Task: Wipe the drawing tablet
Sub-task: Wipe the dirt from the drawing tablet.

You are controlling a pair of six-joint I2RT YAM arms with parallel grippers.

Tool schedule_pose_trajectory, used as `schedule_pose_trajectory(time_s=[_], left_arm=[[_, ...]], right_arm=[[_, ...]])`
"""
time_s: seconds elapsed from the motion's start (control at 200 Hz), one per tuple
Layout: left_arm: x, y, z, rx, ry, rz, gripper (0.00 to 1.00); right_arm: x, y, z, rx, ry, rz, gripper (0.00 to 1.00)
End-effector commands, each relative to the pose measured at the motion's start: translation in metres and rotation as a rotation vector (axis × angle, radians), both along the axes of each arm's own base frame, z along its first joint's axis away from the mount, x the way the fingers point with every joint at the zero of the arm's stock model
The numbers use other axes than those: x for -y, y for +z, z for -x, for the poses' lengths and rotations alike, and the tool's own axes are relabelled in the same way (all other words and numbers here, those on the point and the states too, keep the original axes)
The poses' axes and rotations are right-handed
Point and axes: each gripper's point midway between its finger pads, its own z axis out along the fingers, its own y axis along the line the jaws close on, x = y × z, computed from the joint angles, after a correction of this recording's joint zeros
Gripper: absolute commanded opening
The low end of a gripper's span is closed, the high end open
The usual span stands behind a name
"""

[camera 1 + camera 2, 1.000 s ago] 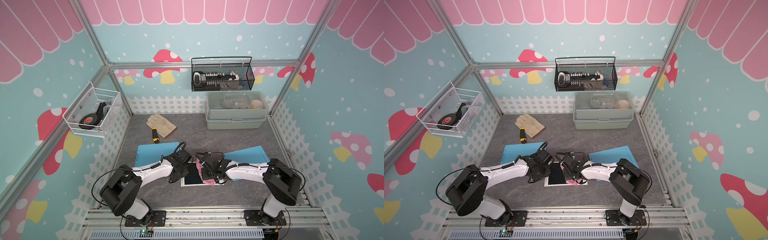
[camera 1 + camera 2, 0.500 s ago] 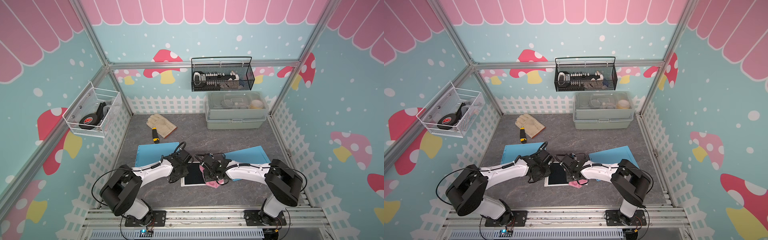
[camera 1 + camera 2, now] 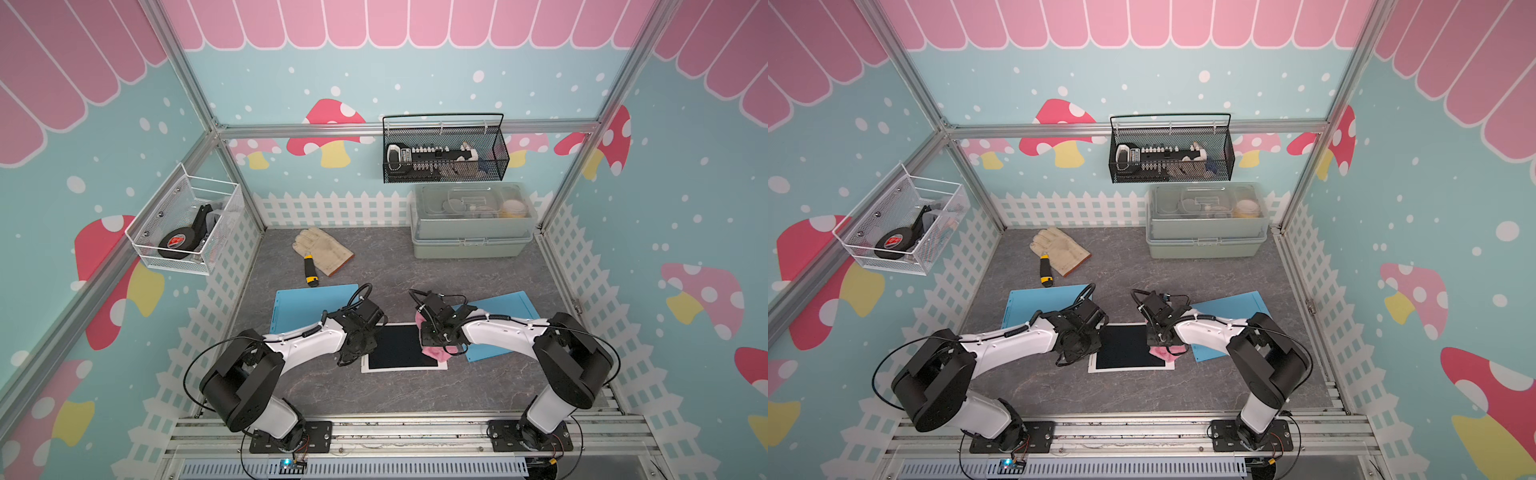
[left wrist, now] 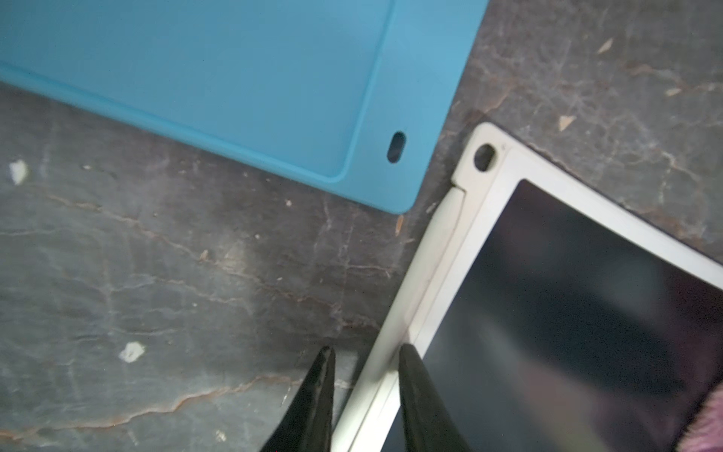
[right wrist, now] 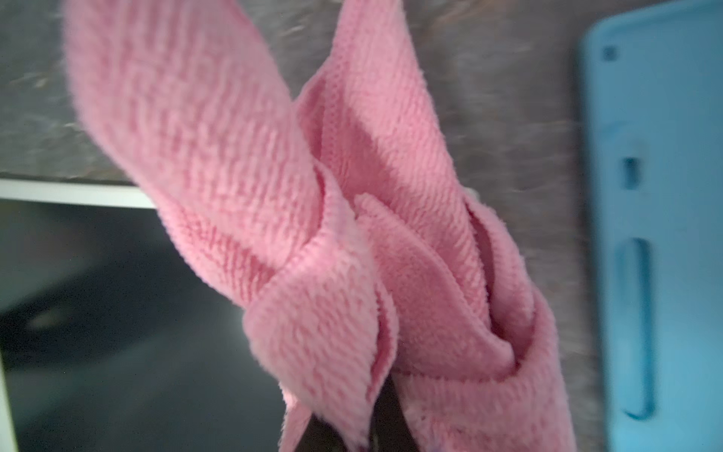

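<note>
The drawing tablet (image 3: 399, 347) (image 3: 1126, 347), a black screen in a white frame, lies flat on the grey table near the front. My left gripper (image 3: 365, 341) (image 3: 1086, 345) is at its left edge. In the left wrist view the left gripper (image 4: 367, 391) is part open astride the white side rim of the drawing tablet (image 4: 547, 313). My right gripper (image 3: 433, 340) (image 3: 1157, 338) is at the tablet's right edge, shut on a bunched pink cloth (image 3: 436, 355) (image 3: 1163, 354). The pink cloth (image 5: 352, 235) hides most of the right gripper's fingers and trails over the screen's corner (image 5: 98, 313).
Two blue mats (image 3: 307, 303) (image 3: 509, 309) flank the tablet. Behind them lie a beige glove (image 3: 322, 249) and a yellow-black utility knife (image 3: 311, 275). A grey lidded box (image 3: 471, 235) stands at the back right under a black wire basket (image 3: 444, 153). A white wire basket (image 3: 187, 226) hangs on the left wall.
My right gripper has dragged the pink cloth rightward across the screen, from its middle to its right edge. The left gripper has stayed on the tablet's left rim.
</note>
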Motion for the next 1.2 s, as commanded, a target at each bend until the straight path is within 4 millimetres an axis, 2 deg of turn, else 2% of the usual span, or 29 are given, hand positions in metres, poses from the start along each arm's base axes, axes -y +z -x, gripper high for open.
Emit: schedule_pose_trajectory(time_s=[0.0,0.115,0.175,0.265,0.385,0.445,0.52,0.66,0.725,0.795,0.956,1.021,1.086,1.196], left_arm=[[-0.034,-0.041,0.044,-0.187,0.008,-0.147,0.29],[-0.032,-0.04,0.043,-0.184,0.009,-0.142,0.29],[-0.032,-0.04,0.043,-0.186,0.007,-0.144,0.29],[-0.032,-0.04,0.043,-0.187,0.005,-0.144,0.29],[-0.032,-0.041,0.043,-0.188,0.004,-0.145,0.29],[-0.033,-0.04,0.043,-0.188,0.004,-0.147,0.29],[-0.033,-0.04,0.043,-0.189,0.003,-0.148,0.29],[-0.034,-0.04,0.044,-0.189,0.001,-0.152,0.29],[-0.035,-0.04,0.044,-0.188,0.0,-0.154,0.29],[-0.035,-0.039,0.045,-0.19,-0.005,-0.156,0.28],[-0.034,-0.039,0.044,-0.19,-0.005,-0.154,0.29],[-0.034,-0.04,0.044,-0.191,-0.006,-0.155,0.29],[-0.034,-0.04,0.045,-0.194,-0.006,-0.156,0.28],[-0.033,-0.039,0.044,-0.191,-0.003,-0.15,0.29]], right_arm=[[0.021,-0.026,0.026,-0.133,-0.006,0.045,0.0],[0.066,-0.024,0.019,-0.124,-0.084,0.073,0.0],[0.072,-0.021,0.017,-0.111,-0.072,0.099,0.0],[0.048,-0.025,0.017,-0.132,-0.026,0.063,0.0],[-0.016,-0.021,0.02,-0.121,0.097,0.018,0.0],[-0.026,-0.02,0.019,-0.123,0.097,0.002,0.0],[-0.006,-0.017,0.011,-0.11,0.04,0.021,0.0],[0.067,-0.02,-0.001,-0.123,-0.096,0.099,0.0],[0.079,-0.018,-0.005,-0.113,-0.108,0.105,0.0],[0.062,-0.018,-0.006,-0.121,-0.076,0.066,0.0],[-0.016,-0.015,0.001,-0.104,0.078,0.019,0.0],[-0.027,-0.013,0.0,-0.103,0.084,0.005,0.0],[-0.013,-0.014,-0.005,-0.103,0.055,0.031,0.0],[0.038,-0.022,-0.011,-0.134,-0.033,0.083,0.0]])
